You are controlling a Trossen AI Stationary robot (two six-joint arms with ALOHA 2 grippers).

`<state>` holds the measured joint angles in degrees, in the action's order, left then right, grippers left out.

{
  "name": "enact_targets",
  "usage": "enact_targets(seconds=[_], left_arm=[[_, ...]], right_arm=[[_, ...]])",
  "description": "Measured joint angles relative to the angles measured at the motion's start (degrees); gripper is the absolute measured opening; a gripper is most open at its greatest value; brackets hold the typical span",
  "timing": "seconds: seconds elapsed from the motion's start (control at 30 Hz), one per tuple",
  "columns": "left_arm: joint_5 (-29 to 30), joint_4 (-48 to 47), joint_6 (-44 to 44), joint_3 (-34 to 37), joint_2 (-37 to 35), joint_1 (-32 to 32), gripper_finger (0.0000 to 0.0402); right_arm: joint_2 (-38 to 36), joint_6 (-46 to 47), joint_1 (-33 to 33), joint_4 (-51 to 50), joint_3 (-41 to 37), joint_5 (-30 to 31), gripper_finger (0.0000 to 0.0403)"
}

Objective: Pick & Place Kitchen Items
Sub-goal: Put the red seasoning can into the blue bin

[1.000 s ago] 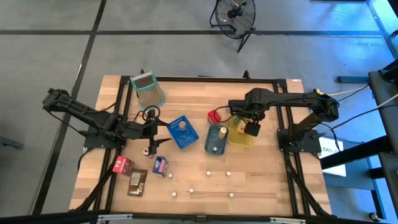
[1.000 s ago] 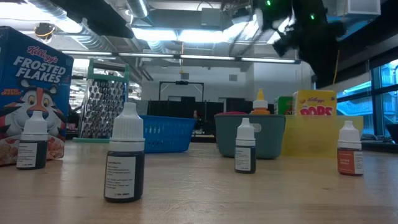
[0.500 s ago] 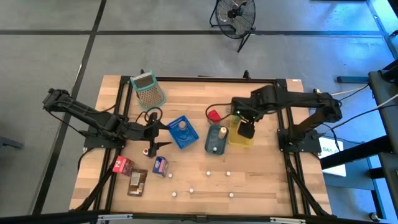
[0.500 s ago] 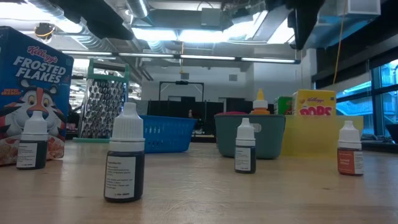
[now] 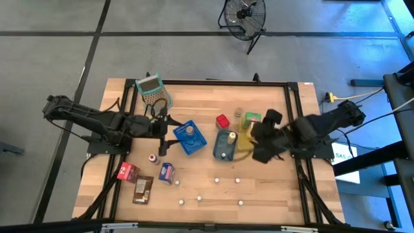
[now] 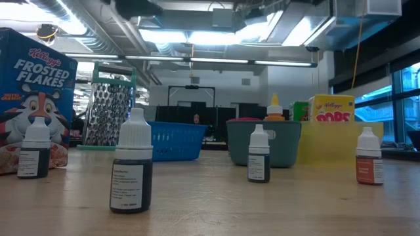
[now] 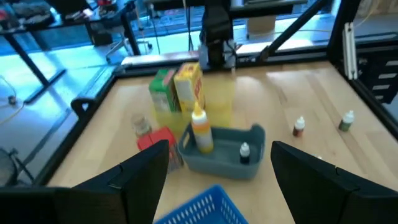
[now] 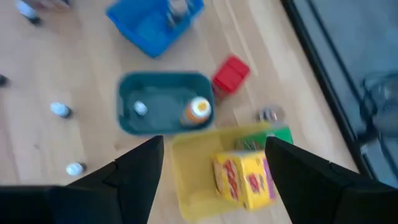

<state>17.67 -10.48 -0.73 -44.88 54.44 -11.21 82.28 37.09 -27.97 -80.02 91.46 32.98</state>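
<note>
The kitchen items lie spread over the wooden table. A green box (image 5: 252,118) and a yellow box (image 8: 242,177) stand in the yellow tray (image 8: 193,180). An orange-capped bottle (image 8: 198,111) and a small bottle (image 8: 140,109) stand in the teal tray (image 5: 224,145). A red box (image 5: 222,120) and a little jar (image 5: 239,112) rest on the table beyond them. My right gripper (image 5: 259,147) hangs open above the yellow tray, tipped downward. My left gripper (image 5: 167,134) is open beside the blue tray (image 5: 189,136). Neither holds anything.
A metal grater (image 5: 153,92) stands at the far left. Red, brown and purple packets (image 5: 143,181) lie near the front left. A dark-capped bottle (image 5: 153,158) and several small white-capped bottles (image 5: 217,180) dot the near half. A cereal box (image 6: 33,98) stands near the front edge.
My right arm has drawn back toward the table's right edge and risen out of the low view; its gripper has swung toward the near edge and turned, staying open. My left gripper has risen a little beside the blue tray. No item has moved.
</note>
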Motion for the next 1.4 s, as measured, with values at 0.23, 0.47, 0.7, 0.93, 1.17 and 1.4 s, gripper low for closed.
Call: enact_targets(seconds=[0.23,0.47,0.7,0.93,1.17,1.4], left_arm=[[-8.3,-10.1,-4.3,-12.1,5.5,6.8,0.0279],[-13.1,-22.8,-12.2,-25.3,16.7,12.6,0.0279],[-21.9,-28.1,-23.0,-36.9,27.7,18.4,0.0279],[-30.5,-30.4,-31.3,-45.7,38.3,25.1,0.0279],[-30.8,-33.4,-37.2,-50.9,47.5,28.1,0.0279],[-29.2,-33.0,-45.0,-51.6,54.0,28.7,0.0279]], right_arm=[[0.0,0.4,-8.1,6.9,-2.0,8.8,0.0284],[0.1,0.0,-11.5,14.4,-7.5,12.0,0.0284],[0.1,-0.6,-13.3,18.2,-10.5,16.7,0.0284],[0.1,-1.6,-16.2,19.4,-10.9,19.7,0.0284],[0.1,-1.6,-18.0,19.5,-10.9,21.0,0.0284],[0.1,-1.6,-18.0,19.5,-10.9,21.0,0.0284]])
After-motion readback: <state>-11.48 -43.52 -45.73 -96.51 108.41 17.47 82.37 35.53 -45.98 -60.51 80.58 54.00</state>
